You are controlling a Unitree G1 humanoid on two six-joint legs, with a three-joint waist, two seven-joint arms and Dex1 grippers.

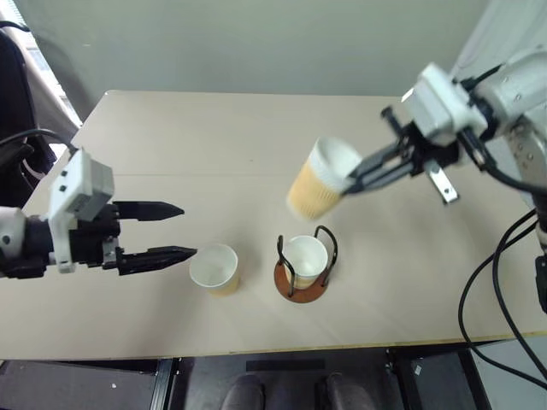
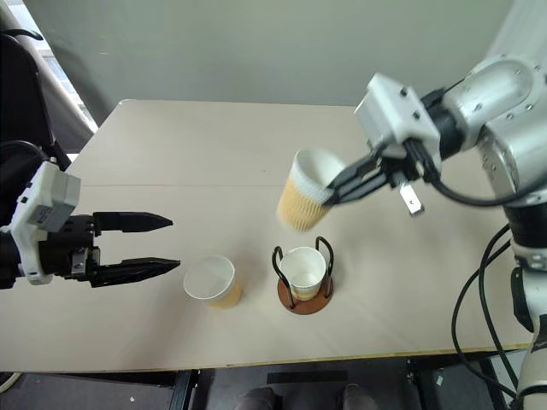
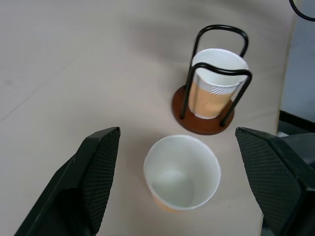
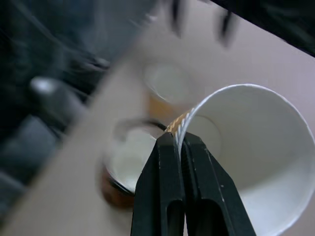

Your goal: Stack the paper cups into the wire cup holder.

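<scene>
Near edge of the tabletop (image 1: 154, 120): wire cup holder (image 1: 301, 265) stands upright roughly mid-edge, one paper cup (image 1: 305, 259) already seated inside its loops, mouth up. So one of three is stacked.

Just beside it, on the robot's left, a loose cup (image 1: 214, 268) stands upright on the tabletop, apart from the holder, not touching it.

Left pincer (image 1: 175, 231) hovers above the near-left part of the tabletop, fingers spread wide and roughly level, pointed at the loose cup with that cup between the finger lines in the left wrist view. Reads as pre-positioned for the next pick, nothing gripped.

Farther back, above the holder and a bit behind it: right pincer (image 1: 350, 181) is pressed together on the rim of the third cup (image 1: 318, 179), one finger inside the wall, one outside. Cup hangs tilted in the air, base angled down toward the holder. Rim pinch keeps the body free to nest; it needs levelling before it drops in.
</scene>
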